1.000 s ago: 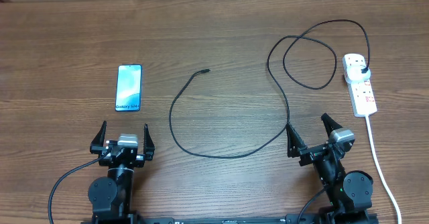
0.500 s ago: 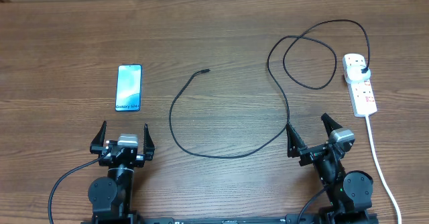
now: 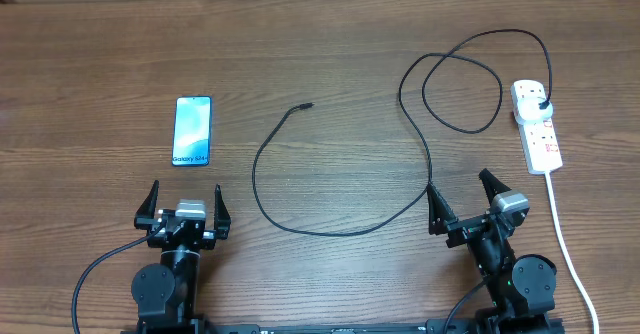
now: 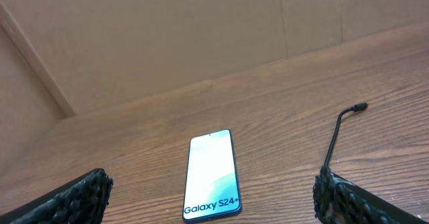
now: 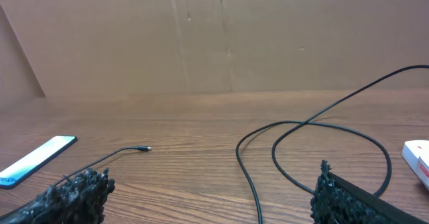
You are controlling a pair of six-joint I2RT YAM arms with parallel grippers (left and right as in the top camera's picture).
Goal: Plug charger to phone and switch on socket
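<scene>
**Inspector:** Start with the largest item.

**Assistant:** Wooden table (image 3: 330, 44), brown grain, carrying every item. Both arms are mounted at its near edge.

**Inspector:** Grippers?

**Assistant:** Left gripper (image 3: 186, 190): jaws spread wide, nothing between them, nothing held. It sits near the phone's near short edge but apart from it. Right gripper (image 3: 458, 182): also spread wide and holding nothing.

**Inspector:** The charger?

**Assistant:** The charger (image 3: 254, 169) lies loose on the table in a long curve across the middle, with a loop at far right. It passes close by one fingertip of the right gripper. The overhead view does not settle whether they touch.

**Inspector:** The socket?

**Assistant:** The socket (image 3: 540, 134) lies at the right edge, lengthwise front to back. Its white cord (image 3: 562, 229) trails toward the near edge. The plug end (image 3: 541, 105) is seated in the middle outlet. Switch position cannot be read.

**Inspector:** The phone?

**Assistant:** The phone (image 3: 192, 131) lies flat at left, screen up, with the "Galaxy" lettering at its near short edge.

**Inspector:** Smallest item?

**Assistant:** The connector tip (image 3: 307, 105) rests on bare wood at centre. It is well apart from the phone and not plugged in.
</scene>
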